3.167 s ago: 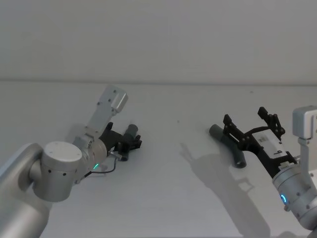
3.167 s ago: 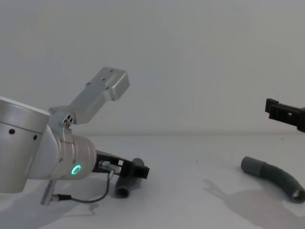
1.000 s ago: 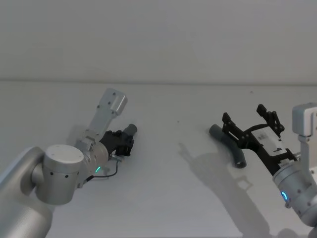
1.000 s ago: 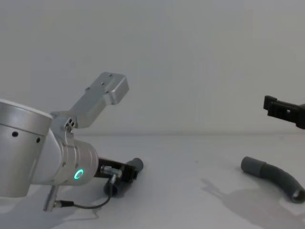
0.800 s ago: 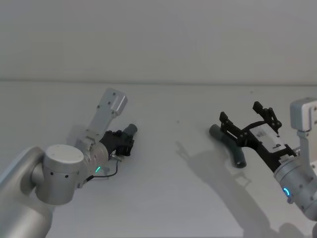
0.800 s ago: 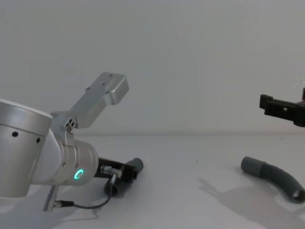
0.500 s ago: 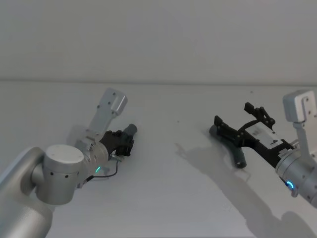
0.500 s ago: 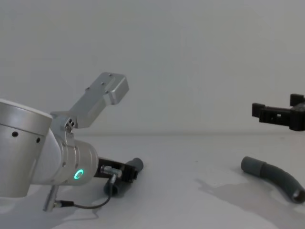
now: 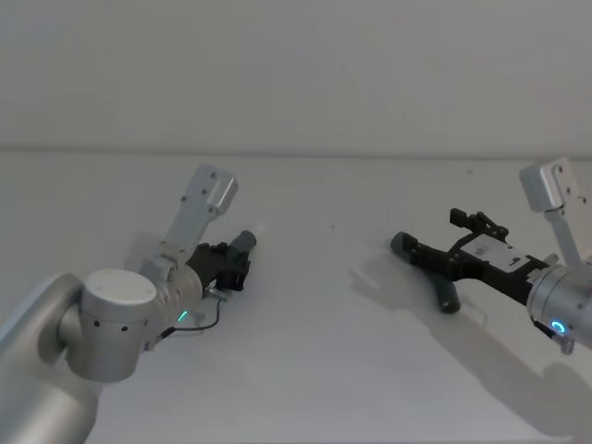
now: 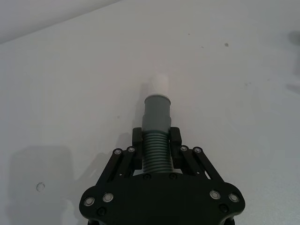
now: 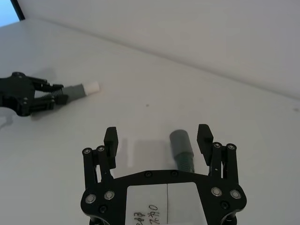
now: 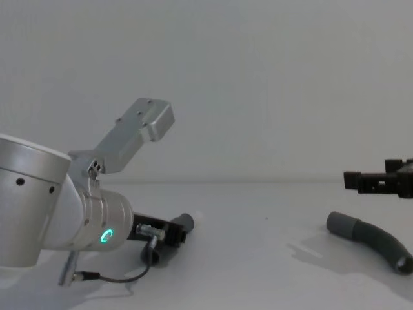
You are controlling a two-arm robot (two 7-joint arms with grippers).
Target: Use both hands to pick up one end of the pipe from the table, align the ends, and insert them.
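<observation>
Left black plastic end effector point(image 10: 156, 140) clamps the shorter dark grey ribbed hose point(image 10: 156, 114), low over the white-grey tabletop point(image 9: 314, 361). Right black end effector point(image 11: 158, 138), fingers spread, hangs above the longer grey ribbed hose point(image 11: 181, 146) at right.

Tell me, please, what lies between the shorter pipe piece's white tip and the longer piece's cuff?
Nothing: the head view shows bare table between the white tip and cuff.

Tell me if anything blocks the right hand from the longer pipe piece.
Nothing visible does. The right hand hangs open just above the longer pipe piece, with only open air between its fingers and the cuff.
</observation>
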